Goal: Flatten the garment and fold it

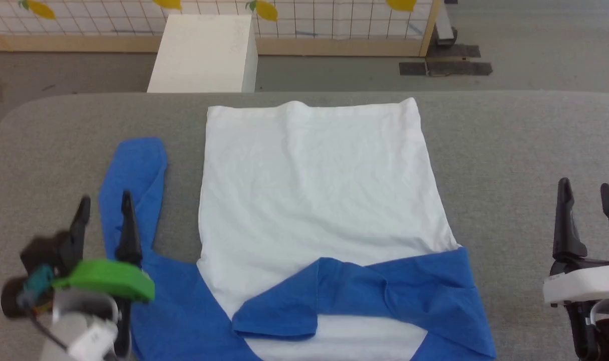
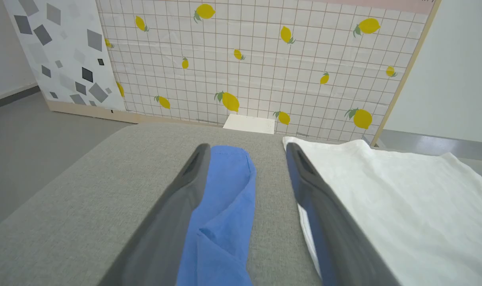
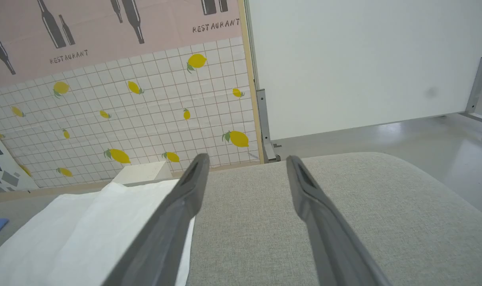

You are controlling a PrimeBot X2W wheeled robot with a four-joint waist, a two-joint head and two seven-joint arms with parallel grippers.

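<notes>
**Body flat, one sleeve folded in, the other yet to do**

Near the left front corner of the grey fabric-covered table (image 1: 510, 150), the left gripper (image 1: 106, 200) hung with its two dark fingers spread wide and holding nothing, poised over the outstretched blue sleeve (image 1: 134, 165). That sleeve lay unfolded beside the body, apart from it, with its cuff pointing toward the far edge.

To its right, the soft white long-sleeved shirt with bright blue sleeves (image 1: 314, 190) occupied the middle of the table. Its white body was spread smooth apart from faint creases. The straight hem (image 1: 309, 106) lay along the far edge, and the shoulders lay at the near edge, so the long axis ran from near to far and the neck end pointed toward the robot. The other blue sleeve (image 1: 364, 286) was already folded across the shoulders, lying crosswise.

Toward the right edge, the right gripper (image 1: 585, 186) stood over bare table, well clear of the cloth, with its fingers wide and empty.

By this showing, the flattening looked done and the folding was barely under way. The left sleeve had yet to come in, and the body had not been doubled over.
</notes>
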